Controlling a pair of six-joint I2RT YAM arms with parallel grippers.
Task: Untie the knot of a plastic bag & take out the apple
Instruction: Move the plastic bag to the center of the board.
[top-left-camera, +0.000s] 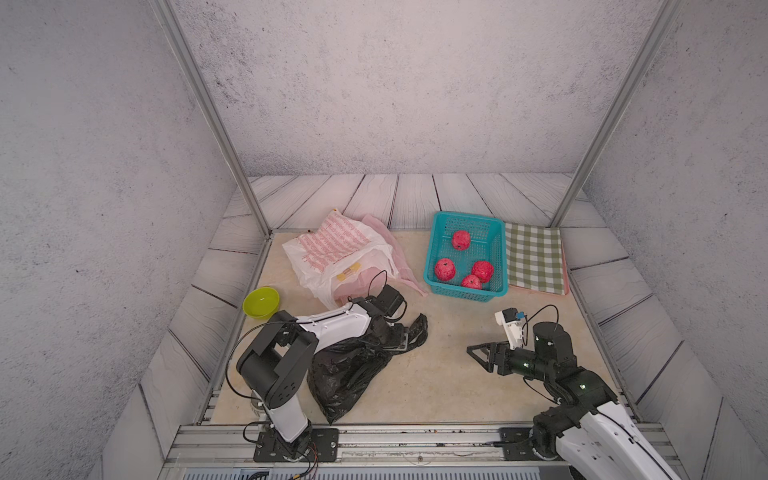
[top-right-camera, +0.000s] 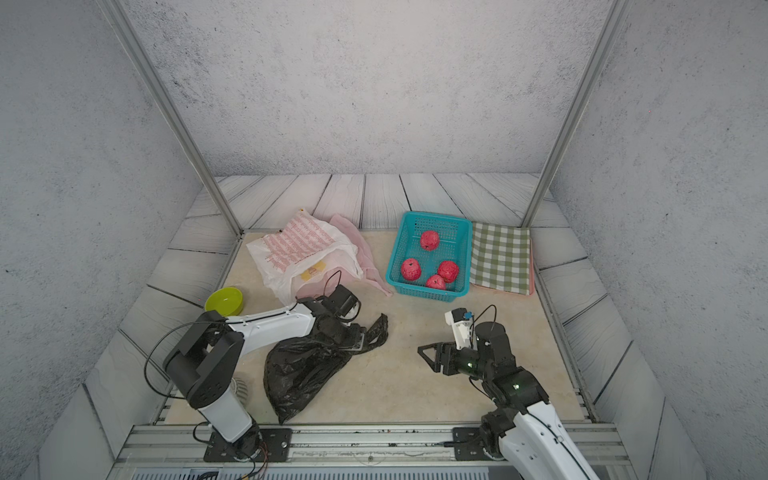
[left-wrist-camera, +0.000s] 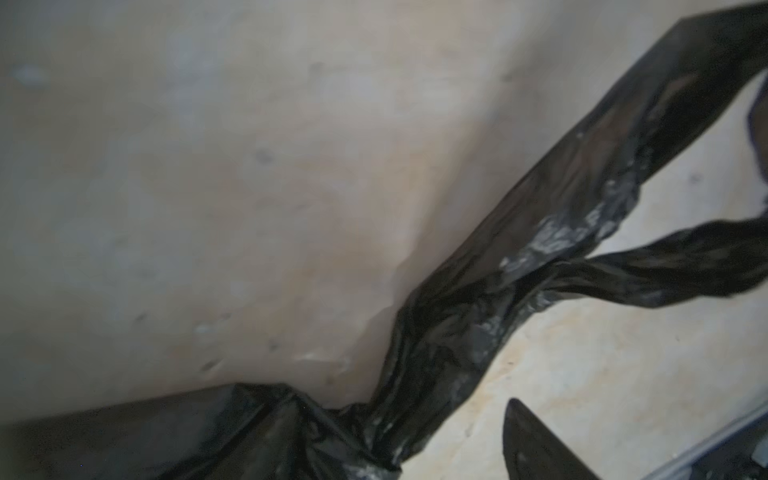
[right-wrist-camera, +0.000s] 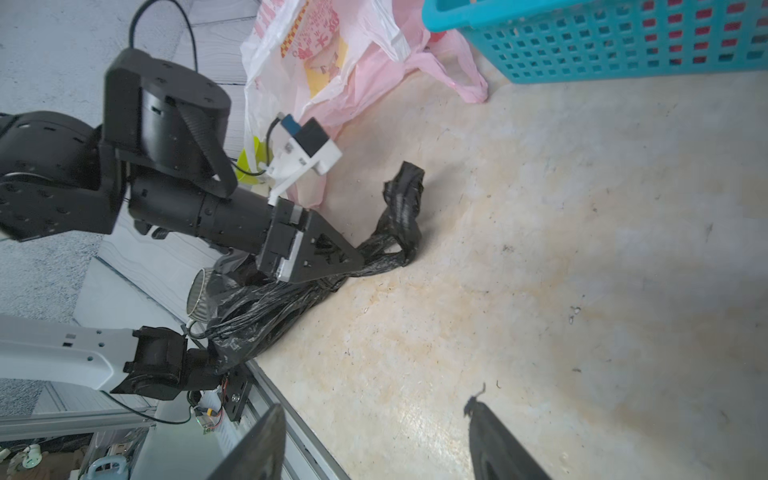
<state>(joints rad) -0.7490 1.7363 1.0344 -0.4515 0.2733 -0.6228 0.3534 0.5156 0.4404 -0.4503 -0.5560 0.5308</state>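
Right wrist view: untying. Your left gripper (right-wrist-camera: 353, 264) at black bag (right-wrist-camera: 266, 311) handles (right-wrist-camera: 401, 216), grip unclear; right gripper (right-wrist-camera: 376, 409) apart, empty. Next: tug handle.

A teal basket (top-left-camera: 430, 249) sits right of centre, with a green-checked cloth (top-left-camera: 534, 257) just beside it on the right. At centre-left of the beige worktop (top-left-camera: 449, 374), a lime bowl (top-left-camera: 261, 302) stands near a white printed bag (top-left-camera: 332, 245).

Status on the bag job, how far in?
Looks done: four apples in the teal basket. In hand: left gripper at the twisted handles of the black bag; right gripper jaws open, empty. Left: handles look knotted; no apple visible from it.
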